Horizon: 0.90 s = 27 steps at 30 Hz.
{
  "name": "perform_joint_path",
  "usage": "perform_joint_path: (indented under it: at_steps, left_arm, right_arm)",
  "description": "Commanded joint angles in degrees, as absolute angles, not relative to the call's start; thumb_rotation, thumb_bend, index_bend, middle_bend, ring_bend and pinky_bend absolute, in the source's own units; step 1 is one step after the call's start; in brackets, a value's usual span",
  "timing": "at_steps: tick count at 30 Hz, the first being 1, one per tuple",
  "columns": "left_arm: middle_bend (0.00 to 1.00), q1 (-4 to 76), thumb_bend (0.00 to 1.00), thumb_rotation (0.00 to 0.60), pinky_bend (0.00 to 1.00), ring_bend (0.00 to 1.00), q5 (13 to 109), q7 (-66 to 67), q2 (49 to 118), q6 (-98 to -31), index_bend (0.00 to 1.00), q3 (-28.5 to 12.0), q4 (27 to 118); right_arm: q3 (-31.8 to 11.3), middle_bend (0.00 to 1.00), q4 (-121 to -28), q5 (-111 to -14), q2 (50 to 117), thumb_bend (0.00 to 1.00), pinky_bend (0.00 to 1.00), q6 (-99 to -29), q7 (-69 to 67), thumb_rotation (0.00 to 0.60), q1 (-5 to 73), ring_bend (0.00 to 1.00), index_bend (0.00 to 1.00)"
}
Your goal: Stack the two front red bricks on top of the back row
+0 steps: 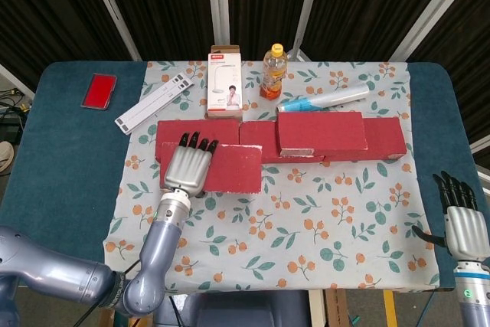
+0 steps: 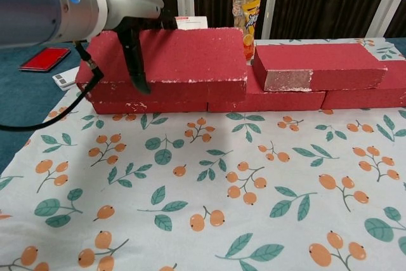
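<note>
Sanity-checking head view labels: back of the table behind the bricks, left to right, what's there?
red case → white ruler-like strip → white box → orange drink bottle → blue-and-white tube.

A dark teal tabletop (image 1: 61, 158) carries a white cloth printed with orange fruit and green leaves (image 1: 344, 220). Behind it hang dark pleated curtains (image 1: 161, 5) crossed by slanting white metal bars (image 1: 115, 9).
</note>
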State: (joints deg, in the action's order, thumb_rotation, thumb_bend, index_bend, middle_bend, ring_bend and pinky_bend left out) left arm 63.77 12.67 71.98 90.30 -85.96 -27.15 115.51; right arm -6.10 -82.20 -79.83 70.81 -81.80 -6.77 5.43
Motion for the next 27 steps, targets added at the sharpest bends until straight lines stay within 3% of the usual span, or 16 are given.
perform_joint_path:
  at_steps: [1,7,13,27]
  left_arm:
    - [0.39,66.08,0.05,0.6,0.07,0.0,8.24,72.51,88.29,-80.18,0.34,-30.83,110.02]
    - [0.38,69.68,0.05,0.6,0.07,0.0,1.13,72.44,87.81,-69.79,0.34,-33.34,98.5]
    - [0.38,74.89,0.05,0.6,0.07,0.0,-5.96,75.08,89.53,-62.04,0.34,-33.17,85.38]
    - [0.38,81.52,0.07,0.6,0.06,0.0,-15.2,78.42,92.03,-49.72,0.34,-31.26,70.24]
  right_arm:
    - [-6.34,0.0,-81.87,-79.19,71.05,0.15,0.0,-81.36,-6.22,0.6,5.53,0.0,0.0]
    - [-7.0,0.0,-80.9,-76.93,71.63,0.15,0.0,-79.84,-5.02,0.6,5.78,0.0,0.0]
    - [-7.79,0.0,-79.74,-74.68,72.39,0.15,0.0,-78.6,-3.49,0.6,6.06,0.0,0.0]
    - [-8.64,0.0,-78.71,-72.44,73.17,0.15,0.0,-77.4,-1.61,0.6,6.29,0.0,0.0]
